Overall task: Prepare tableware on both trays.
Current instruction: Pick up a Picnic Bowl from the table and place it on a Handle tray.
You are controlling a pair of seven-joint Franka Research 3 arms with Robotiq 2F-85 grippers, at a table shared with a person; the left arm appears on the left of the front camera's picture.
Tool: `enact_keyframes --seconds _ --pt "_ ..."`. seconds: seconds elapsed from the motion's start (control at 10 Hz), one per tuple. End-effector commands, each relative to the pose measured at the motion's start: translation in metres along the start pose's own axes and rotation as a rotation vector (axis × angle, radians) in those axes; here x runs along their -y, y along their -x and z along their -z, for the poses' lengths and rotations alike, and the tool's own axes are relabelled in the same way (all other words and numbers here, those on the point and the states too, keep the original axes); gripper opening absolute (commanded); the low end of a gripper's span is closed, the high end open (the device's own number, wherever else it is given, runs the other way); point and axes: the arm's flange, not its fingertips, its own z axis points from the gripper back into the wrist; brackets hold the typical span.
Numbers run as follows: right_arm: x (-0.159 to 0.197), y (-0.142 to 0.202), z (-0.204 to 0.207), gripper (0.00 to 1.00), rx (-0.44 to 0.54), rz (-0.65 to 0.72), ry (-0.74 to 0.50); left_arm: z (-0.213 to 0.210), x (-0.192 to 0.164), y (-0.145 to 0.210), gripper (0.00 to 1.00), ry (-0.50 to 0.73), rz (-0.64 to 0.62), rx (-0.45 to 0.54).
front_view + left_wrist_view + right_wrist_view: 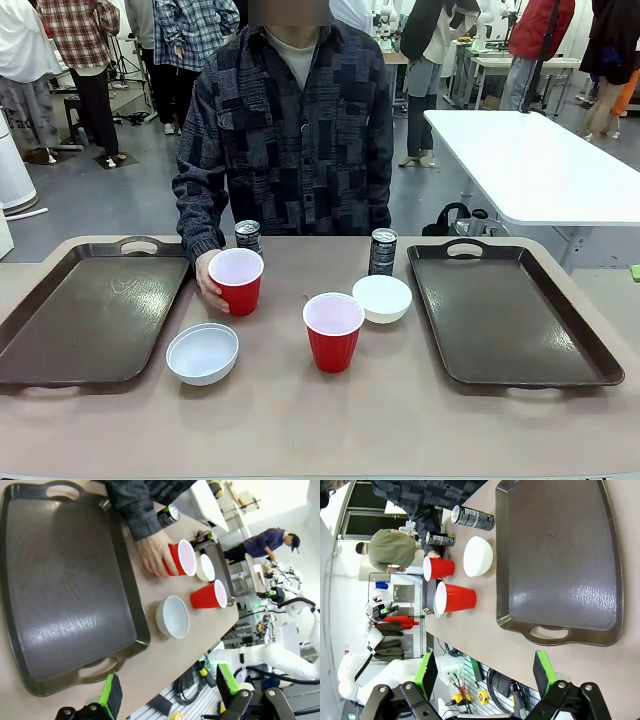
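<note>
Inspected a tan matte table (pixel 320 430) in a busy workshop: grey floor, white table (pixel 540 165) behind on the right, people standing further back, one person in a dark patterned shirt at the far edge. Found left tray (pixel 90 320) and right tray (pixel 510 320) lying flat at either end, glossy brown with glare on both. Recorded all tableware on the table strip between the trays. Noted far cup (pixel 236 282) upright just beside left tray, gripped by the person's hand (pixel 207 282), with left can (pixel 248 236) upright just behind it. Noted near cup (pixel 333 334) upright near the middle, touching nothing else. Placed right bowl (pixel 382 298) just beyond and right of it, close but apart, and right can (pixel 383 251) upright behind that bowl. Logged left bowl (pixel 203 353) near left tray's near right corner, apart from the rim. Saw left gripper (pixel 168 687) raised off the table's near edge by left tray's handle, jaws spread wide, grasping nothing. Saw right gripper (pixel 485 672) raised likewise by right tray's near handle, jaws released.
</note>
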Motion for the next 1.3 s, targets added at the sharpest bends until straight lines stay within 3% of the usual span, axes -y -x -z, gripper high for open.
enact_keyframes --seconds 0.0,0.3,0.7,1.0,1.2 --pt "-0.007 0.003 0.019 1.0 -0.03 -0.03 0.034 -0.001 -0.002 -0.001 1.0 0.02 0.012 0.011" --pt "-0.078 0.027 0.096 1.0 -0.158 -0.164 0.242 -0.001 -0.002 -0.001 1.0 0.02 0.012 0.011" --pt "-0.177 0.07 0.227 1.0 -0.276 -0.364 0.62 -0.001 -0.002 -0.001 1.0 0.02 0.012 0.011" --pt "-0.184 0.09 0.314 1.0 -0.309 -0.438 0.89 -0.001 -0.002 -0.001 1.0 0.02 0.012 0.011" --pt "-0.174 0.094 0.33 1.0 -0.317 -0.44 0.907 -0.001 -0.002 -0.001 1.0 0.02 0.012 0.011"
